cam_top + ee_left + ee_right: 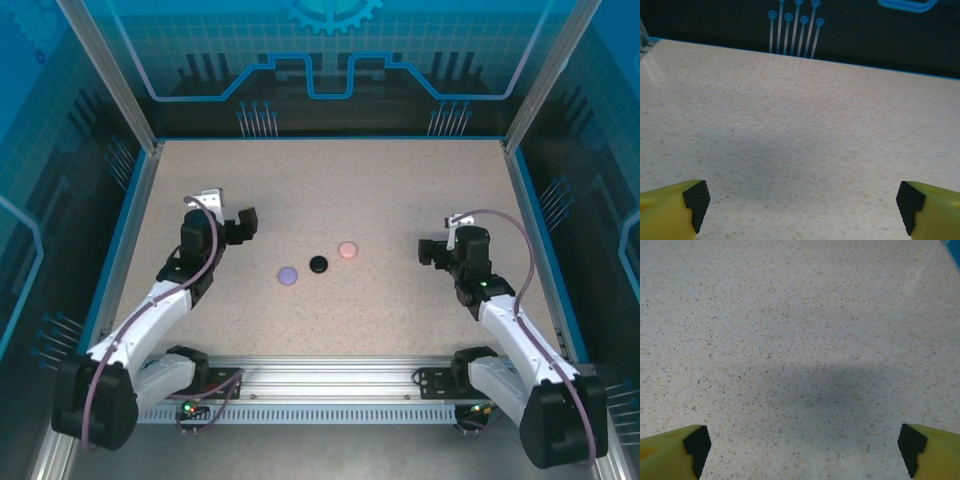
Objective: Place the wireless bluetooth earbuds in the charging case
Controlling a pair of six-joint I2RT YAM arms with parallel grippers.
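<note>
Left hand (pixel 243 226) wide open, empty, over bare counter (pixel 790 125). Mid-counter: lavender case (pixel 289 275), black case (pixel 318 264), pink case (pixel 347 250), all look closed. Earbuds I cannot make out, prob. inside. Right hand (pixel 428 250) open too, empty. Task seems done.

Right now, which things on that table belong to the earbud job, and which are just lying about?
For the job: lavender case, black case, pink case, left gripper and right gripper, both open.
Just there: table, back wall.
</note>
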